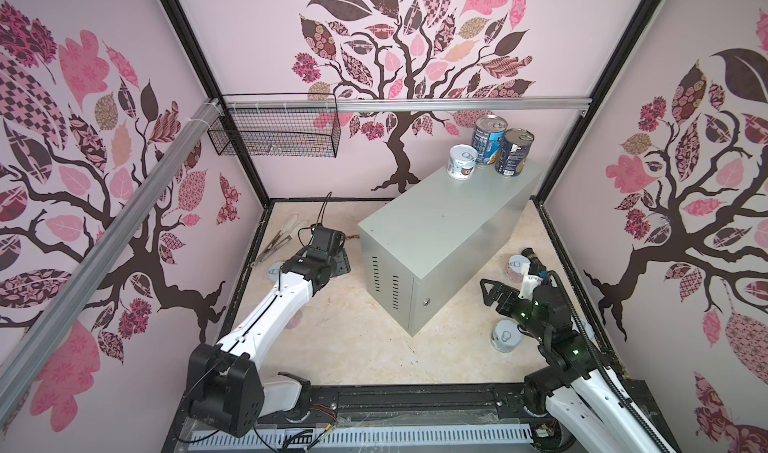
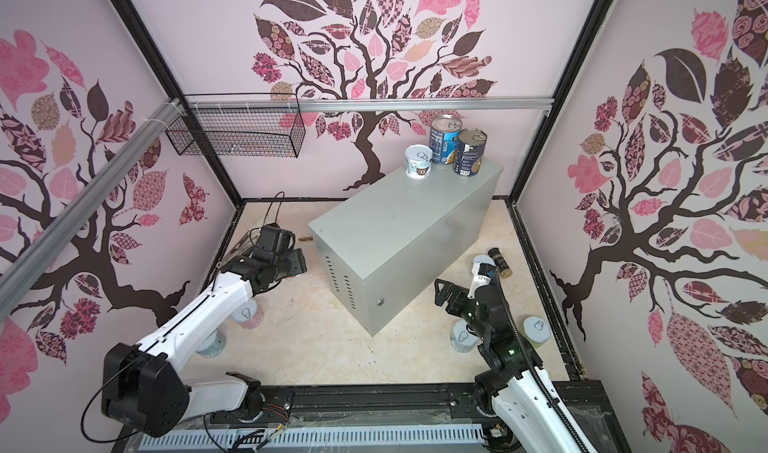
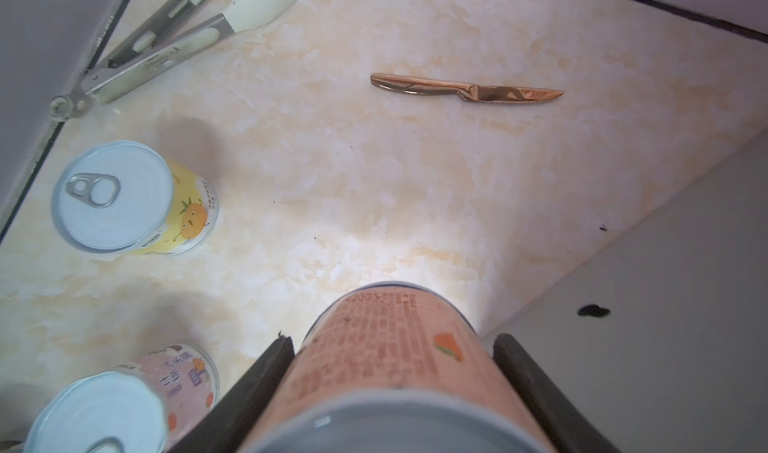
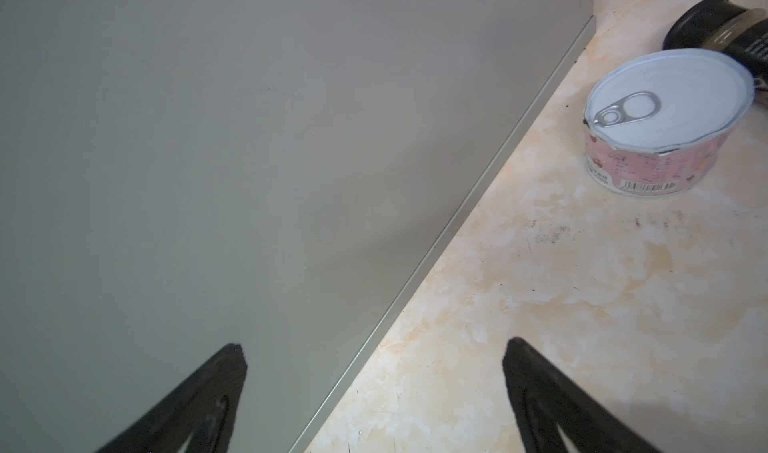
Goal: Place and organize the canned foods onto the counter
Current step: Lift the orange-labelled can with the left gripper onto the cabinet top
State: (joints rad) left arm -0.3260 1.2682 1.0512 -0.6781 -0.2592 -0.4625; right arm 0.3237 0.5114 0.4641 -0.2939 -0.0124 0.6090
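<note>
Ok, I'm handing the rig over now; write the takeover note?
Left gripper: shut on a peach can, left of the counter.
Right gripper: open, empty, at the counter's right side.
Done: three cans on the counter's far end: short white can, tall blue can, tall dark can.
Left: place the held can, then six more from the floor, three each side, including a yellow can and a pink can.
</note>
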